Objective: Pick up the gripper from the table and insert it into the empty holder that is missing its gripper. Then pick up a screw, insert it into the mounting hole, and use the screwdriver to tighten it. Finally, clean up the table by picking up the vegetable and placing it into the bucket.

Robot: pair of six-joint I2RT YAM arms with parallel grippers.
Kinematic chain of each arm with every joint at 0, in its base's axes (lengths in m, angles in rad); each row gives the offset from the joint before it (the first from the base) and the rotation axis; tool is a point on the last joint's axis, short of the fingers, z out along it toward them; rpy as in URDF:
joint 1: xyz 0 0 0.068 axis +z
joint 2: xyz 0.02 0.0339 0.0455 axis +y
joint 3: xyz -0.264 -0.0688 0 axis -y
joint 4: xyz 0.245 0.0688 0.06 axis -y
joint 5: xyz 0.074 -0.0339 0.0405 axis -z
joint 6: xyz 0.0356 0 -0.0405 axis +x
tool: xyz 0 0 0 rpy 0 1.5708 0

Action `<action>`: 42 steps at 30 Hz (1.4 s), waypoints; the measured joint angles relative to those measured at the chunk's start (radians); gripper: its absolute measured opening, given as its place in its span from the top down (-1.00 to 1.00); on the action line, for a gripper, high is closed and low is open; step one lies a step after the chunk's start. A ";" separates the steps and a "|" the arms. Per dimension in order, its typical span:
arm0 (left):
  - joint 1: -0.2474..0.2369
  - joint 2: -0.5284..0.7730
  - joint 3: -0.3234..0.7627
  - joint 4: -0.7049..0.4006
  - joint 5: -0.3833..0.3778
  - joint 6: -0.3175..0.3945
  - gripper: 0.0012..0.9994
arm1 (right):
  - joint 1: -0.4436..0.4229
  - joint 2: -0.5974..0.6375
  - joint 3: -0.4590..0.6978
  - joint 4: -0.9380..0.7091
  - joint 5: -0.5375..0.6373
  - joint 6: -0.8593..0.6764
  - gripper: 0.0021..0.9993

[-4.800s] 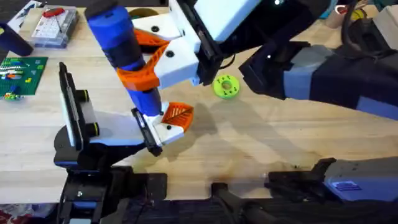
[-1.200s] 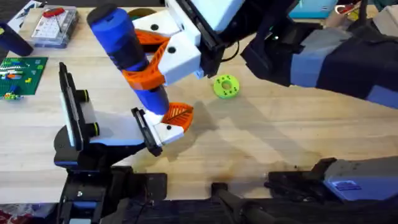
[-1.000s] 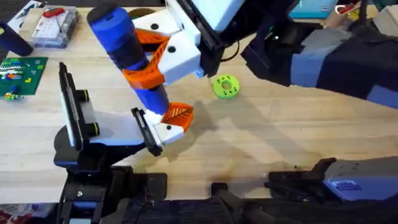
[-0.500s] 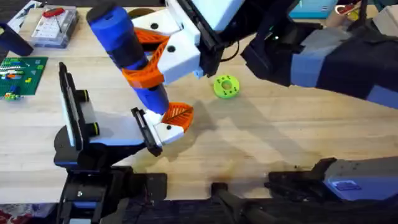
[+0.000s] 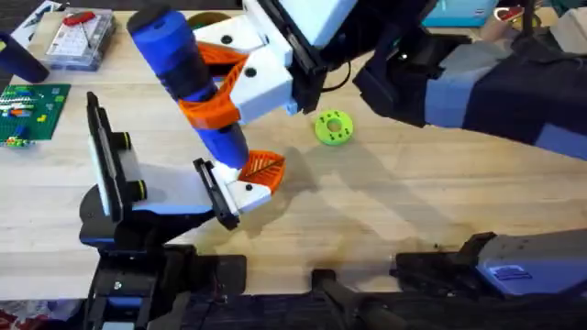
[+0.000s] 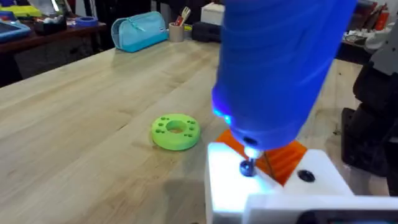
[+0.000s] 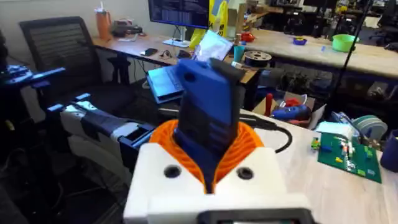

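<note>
My right gripper [image 5: 207,87] is shut on the blue screwdriver [image 5: 183,64], which leans over the table [image 5: 385,202]. In the right wrist view the screwdriver [image 7: 208,118] sits between my right gripper's [image 7: 208,165] orange pads. The screwdriver's [image 6: 280,62] metal tip rests on a screw [image 6: 247,167] in the small gripper's white block [image 6: 267,183]. That small gripper [image 5: 257,179], orange finger pointing right, sits on the black holder [image 5: 215,194] at the end of the grey-white arm. A yellow rim [image 5: 213,16] behind my right gripper may be the bucket. The vegetable is out of view.
A lime-green disc [image 5: 333,127] lies right of the work spot, also in the left wrist view [image 6: 175,131]. A clear parts box [image 5: 81,38] and a green board [image 5: 27,110] sit at the far left. Bare wood stretches to the right and front.
Since the earliest frame the screwdriver's lower end has shifted slightly right, closer to the orange finger. Over the last second nothing has visibly moved.
</note>
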State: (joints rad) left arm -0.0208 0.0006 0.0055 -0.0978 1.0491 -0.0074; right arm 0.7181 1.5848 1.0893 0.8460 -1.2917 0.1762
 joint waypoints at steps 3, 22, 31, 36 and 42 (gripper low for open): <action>0.000 0.000 0.000 0.000 -0.001 0.000 0.98 | 0.000 0.000 0.000 0.002 0.001 0.004 0.95; 0.000 0.000 0.000 0.000 -0.001 0.000 0.98 | -0.007 -0.004 0.000 0.006 -0.001 0.022 0.95; 0.000 0.000 0.000 0.000 -0.001 0.000 0.98 | -0.009 -0.059 -0.002 0.007 -0.006 0.022 0.95; 0.000 0.000 0.000 0.000 -0.001 0.000 0.98 | -0.009 -0.076 -0.004 0.019 -0.008 0.025 0.95; 0.000 0.000 0.000 0.000 -0.001 0.000 0.98 | -0.008 -0.076 -0.004 0.026 -0.005 0.025 0.95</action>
State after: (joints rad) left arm -0.0208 0.0006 0.0055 -0.0975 1.0477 -0.0071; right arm 0.7102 1.5089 1.0855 0.8721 -1.2970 0.2016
